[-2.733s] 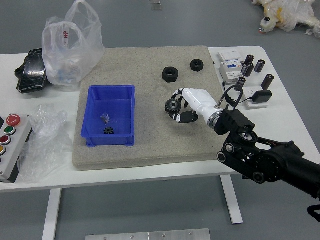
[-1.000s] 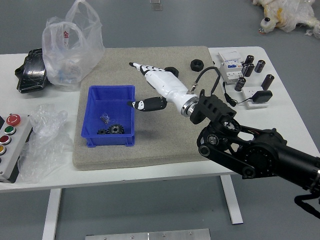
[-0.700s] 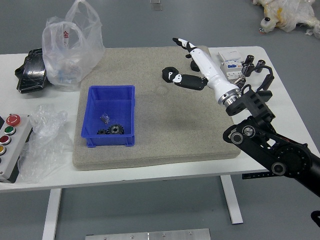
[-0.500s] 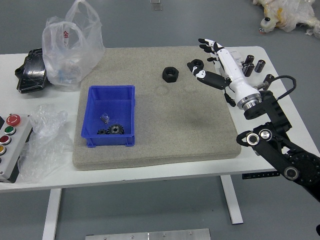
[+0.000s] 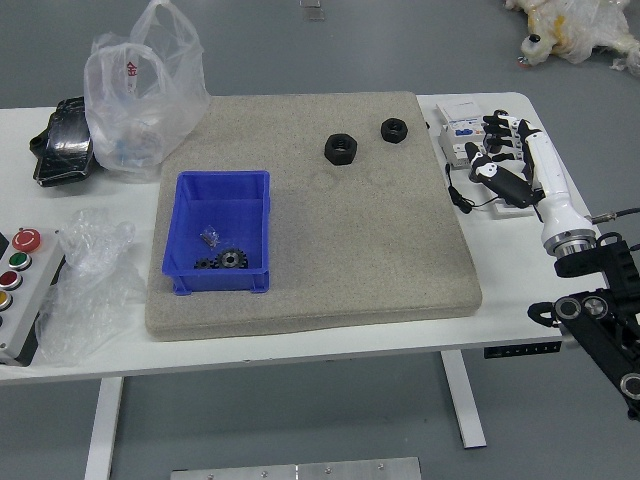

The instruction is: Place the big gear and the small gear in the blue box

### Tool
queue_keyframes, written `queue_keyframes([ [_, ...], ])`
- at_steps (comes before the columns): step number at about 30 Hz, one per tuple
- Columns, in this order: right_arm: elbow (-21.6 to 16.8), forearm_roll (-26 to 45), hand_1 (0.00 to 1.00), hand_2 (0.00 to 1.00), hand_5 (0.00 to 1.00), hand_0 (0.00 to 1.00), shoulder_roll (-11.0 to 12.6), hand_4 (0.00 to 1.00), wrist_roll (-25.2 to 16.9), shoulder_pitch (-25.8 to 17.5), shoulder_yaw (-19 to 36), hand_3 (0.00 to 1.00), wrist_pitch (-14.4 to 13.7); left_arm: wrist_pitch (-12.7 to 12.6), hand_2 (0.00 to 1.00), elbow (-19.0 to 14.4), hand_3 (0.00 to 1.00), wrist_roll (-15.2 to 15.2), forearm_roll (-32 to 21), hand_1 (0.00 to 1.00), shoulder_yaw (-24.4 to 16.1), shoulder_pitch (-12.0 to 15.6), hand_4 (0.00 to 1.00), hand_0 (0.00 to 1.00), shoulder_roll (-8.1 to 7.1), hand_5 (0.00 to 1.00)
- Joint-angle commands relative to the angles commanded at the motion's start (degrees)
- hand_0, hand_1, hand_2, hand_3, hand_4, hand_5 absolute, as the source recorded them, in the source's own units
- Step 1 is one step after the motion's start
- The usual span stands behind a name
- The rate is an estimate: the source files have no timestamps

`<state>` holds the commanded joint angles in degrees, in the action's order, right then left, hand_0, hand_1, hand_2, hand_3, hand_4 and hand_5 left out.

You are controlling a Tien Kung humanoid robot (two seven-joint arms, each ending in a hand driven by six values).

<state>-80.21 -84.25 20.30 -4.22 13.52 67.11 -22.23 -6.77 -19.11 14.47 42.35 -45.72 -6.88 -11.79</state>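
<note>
Tabletop: white [image 5: 500,290], stretching under the right hand [image 5: 525,165] and away to its left.
Board: a flat, beige, speckled slab [image 5: 370,250] on the tabletop, left of the hand.
Carrier bag: translucent white plastic with a red mark [image 5: 140,110], standing upright well apart from the hand, on its left.
Right hand: white and black, its fingers spread and pointing mostly left, holding nothing. It is over the right part of the tabletop; it seems to hang above the white devices there, though contact cannot be made out.
Blue box: open-topped, rectangular plastic [image 5: 256,210], on the board, left of the hand and nearer the robot.
Control panel: pale grey, with coloured round buttons [image 5: 38,290], far left of the hand and nearer the robot.
White device: boxy, with blue marking [image 5: 462,128], just left of the hand.
Nuts: two thick black rings, one [image 5: 340,149] on the board left of the hand, the other [image 5: 394,130] closer to it and slightly farther from the robot.
Big gear: dark, toothed, round [image 5: 232,258], inside the blue box at its near end, lower left of the hand.
Small gear: black and toothed [image 5: 203,263], also inside, just left of the big gear, farther from the hand.
</note>
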Motion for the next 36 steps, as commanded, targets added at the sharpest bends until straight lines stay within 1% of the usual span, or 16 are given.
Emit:
queue_keyframes([
  [3, 0.1, 0.3, 0.696, 0.739, 0.384, 0.567, -0.2, 0.698, -0.1, -0.4, 0.2, 0.745, 0.0, -0.1, 0.547, 0.0, 0.652, -0.2, -0.4, 0.539, 0.2, -0.2, 0.639, 0.639, -0.05, 0.296],
  [4, 0.2, 0.4, 0.692, 0.738, 0.371, 0.563, -0.2, 0.686, -0.1, -0.5, 0.2, 0.736, 0.1, -0.1, 0.545, 0.0, 0.652, -0.2, -0.5, 0.516, 0.3, -0.2, 0.639, 0.639, -0.06, 0.296],
  [16, 0.6, 1.0, 0.685, 0.737, 0.367, 0.572, -0.5, 0.678, 0.0, -1.7, 0.2, 0.722, 0.3, 0.0, 0.54, 0.0, 0.652, 0.1, 0.1, 0.511, -0.3, -0.2, 0.639, 0.638, 0.06, 0.296],
  [26, 0.7, 0.8, 0.682, 0.737, 0.376, 0.572, -0.7, 0.669, 0.2, -1.4, 0.1, 0.711, 0.5, 0.1, 0.538, 0.0, 0.651, 0.1, 0.5, 0.504, -0.5, -0.3, 0.639, 0.637, 0.19, 0.298],
  [33, 0.9, 1.1, 0.673, 0.737, 0.375, 0.572, -0.7, 0.664, 0.1, -1.3, -0.9, 0.706, 0.5, 0.4, 0.537, 0.0, 0.651, 0.7, 2.3, 0.499, -1.5, -0.2, 0.638, 0.637, 0.27, 0.296],
  [34, 0.9, 1.1, 0.668, 0.736, 0.375, 0.568, -0.8, 0.662, 0.1, -1.2, -1.1, 0.704, 0.5, 0.4, 0.538, -0.1, 0.651, 0.6, 2.4, 0.515, -1.5, -0.2, 0.638, 0.637, 0.3, 0.297],
  [36, 1.0, 1.1, 0.668, 0.736, 0.375, 0.568, -1.0, 0.662, 0.1, -1.0, -1.4, 0.704, 0.5, 0.3, 0.538, 0.0, 0.651, 0.4, 2.2, 0.515, -1.4, -0.3, 0.638, 0.637, 0.4, 0.297],
])
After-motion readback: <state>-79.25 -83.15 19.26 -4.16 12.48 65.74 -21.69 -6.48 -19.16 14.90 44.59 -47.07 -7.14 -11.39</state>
